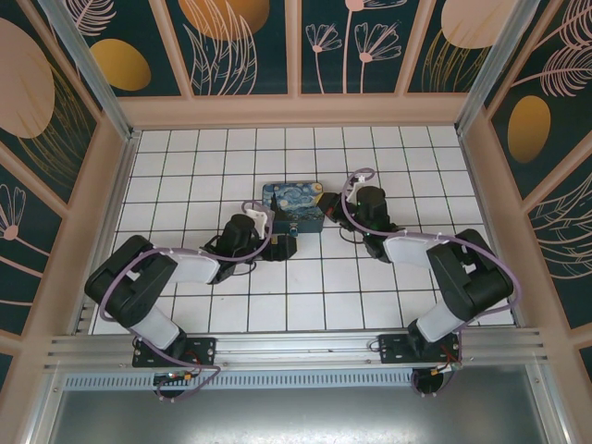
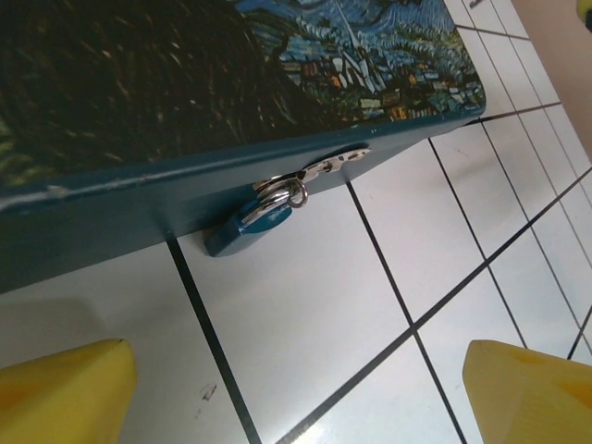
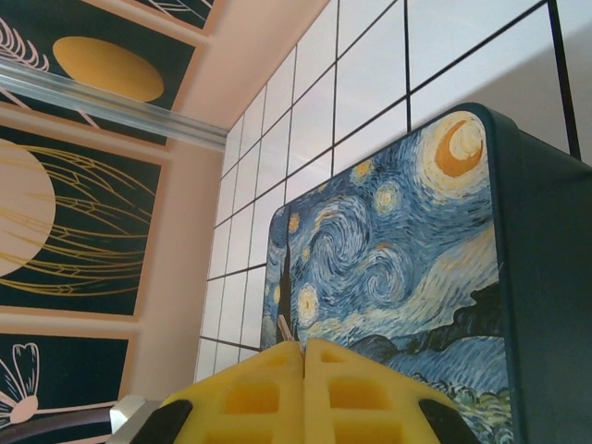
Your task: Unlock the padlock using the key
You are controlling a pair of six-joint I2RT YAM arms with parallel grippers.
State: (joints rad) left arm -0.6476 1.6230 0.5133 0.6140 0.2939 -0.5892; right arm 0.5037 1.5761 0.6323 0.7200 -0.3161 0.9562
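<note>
The padlock (image 2: 248, 224) has a blue-teal body and hangs against the front wall of the Starry-Night box (image 2: 231, 83). Its silvery shackle (image 2: 298, 191) passes through the box's hasp. My left gripper (image 2: 296, 407) is open, its yellow fingertips (image 2: 57, 393) spread wide over bare tile just short of the padlock. My right gripper (image 3: 304, 347) is shut on the key (image 3: 285, 329), a thin brownish sliver poking out between the pads, above the box lid (image 3: 398, 268). From above, the left gripper (image 1: 280, 245) sits at the box's front, the right gripper (image 1: 333, 200) at its right side.
The box (image 1: 292, 205) stands mid-table on the white tiled floor (image 1: 314, 287). Patterned walls (image 1: 296, 46) close in the back and both sides. An aluminium rail (image 1: 296, 347) runs along the near edge by the arm bases.
</note>
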